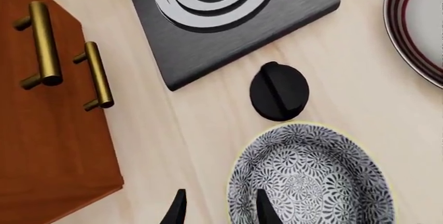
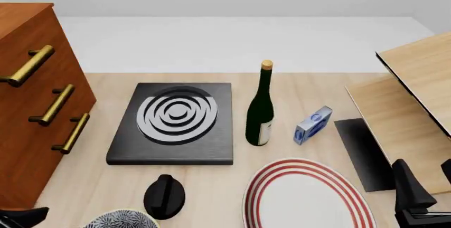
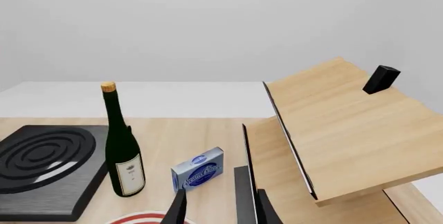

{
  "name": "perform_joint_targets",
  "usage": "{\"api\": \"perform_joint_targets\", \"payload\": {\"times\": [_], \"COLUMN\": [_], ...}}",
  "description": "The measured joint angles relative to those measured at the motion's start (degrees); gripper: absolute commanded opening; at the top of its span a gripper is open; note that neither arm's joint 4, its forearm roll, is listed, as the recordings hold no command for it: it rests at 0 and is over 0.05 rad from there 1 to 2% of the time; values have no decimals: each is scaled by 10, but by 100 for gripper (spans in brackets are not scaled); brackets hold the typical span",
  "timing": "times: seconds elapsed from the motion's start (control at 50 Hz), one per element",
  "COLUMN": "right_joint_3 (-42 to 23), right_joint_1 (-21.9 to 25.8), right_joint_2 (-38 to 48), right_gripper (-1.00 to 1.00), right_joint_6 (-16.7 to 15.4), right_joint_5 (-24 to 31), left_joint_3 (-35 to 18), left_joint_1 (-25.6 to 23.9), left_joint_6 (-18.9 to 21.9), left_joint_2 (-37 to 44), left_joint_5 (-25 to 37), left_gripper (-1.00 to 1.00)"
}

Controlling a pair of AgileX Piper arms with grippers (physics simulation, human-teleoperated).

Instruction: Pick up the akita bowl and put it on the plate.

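Task at early stage: akita bowl point(image 1: 312, 175) not yet gripped or lifted; grasp, carry and placement all remain. Bowl rests on table point(image 1: 360, 94) at near left edge, just beside black knob point(image 1: 279, 91), plate point(image 2: 307, 196) apart to its right, bare. Bowl: wide, shallow, dense navy-and-white floral lace throughout. Left gripper point(image 1: 220, 208): fingers apart, still short of bowl, above and to its left. Right gripper point(image 3: 218, 208): fingers apart, holding nothing.
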Motion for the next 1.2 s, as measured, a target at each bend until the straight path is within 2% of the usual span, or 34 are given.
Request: {"api": "perform_joint_targets", "payload": {"times": [0.62, 1.2], "right_joint_3": [0, 0], "right_joint_1": [0, 0], "right_joint_2": [0, 0], "right_gripper": [100, 100], "right_joint_6": [0, 0], "right_joint_5": [0, 0], "left_joint_3": [42, 73], "left_joint_1": [-29, -33], "left_joint_6": [-15, -18], "left_joint_2": [30, 47], "left_joint_5": [-54, -86], "left_gripper": [100, 100]}}
